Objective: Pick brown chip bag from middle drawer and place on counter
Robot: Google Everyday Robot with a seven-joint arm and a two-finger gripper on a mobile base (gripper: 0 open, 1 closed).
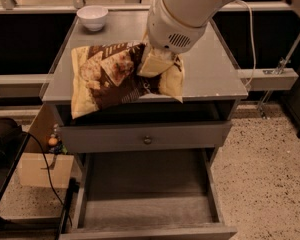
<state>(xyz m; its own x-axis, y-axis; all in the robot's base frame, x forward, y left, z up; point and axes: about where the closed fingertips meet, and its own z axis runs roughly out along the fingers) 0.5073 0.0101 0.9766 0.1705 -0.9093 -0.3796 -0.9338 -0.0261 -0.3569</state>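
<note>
left of the pincer and well below it, a cardboard box (42, 170) sits on the floor beside the cabinet. left of the pincer and farther back, a white bowl (92, 17) stands on the rear corner of the counter (215, 69), well apart from the load. directly left of the pincer lies most of the brown chip bag (112, 76): its long axis runs left to right, roughly along the counter's front edge, with the far-left tan end sagging down over that edge. the gripper (156, 60), the robot's only pincer, is largely hidden under the white wrist housing (177, 16); a fold of the bag is bunched up into it, so it reads as clamped on the bag near its right end. the right tan end droops just right of the pincer and also overlaps the front edge. beneath the pincer is a partly open drawer's front with a small knob (147, 140); lower again, the middle drawer (145, 209) stands pulled out, its grey floor bare. right of the pincer and behind it, the counter surface lies bare. judgement: the bag is out of the drawer but only partly over the top; the placing move calls for carrying it rearward so its full length is supported.
</note>
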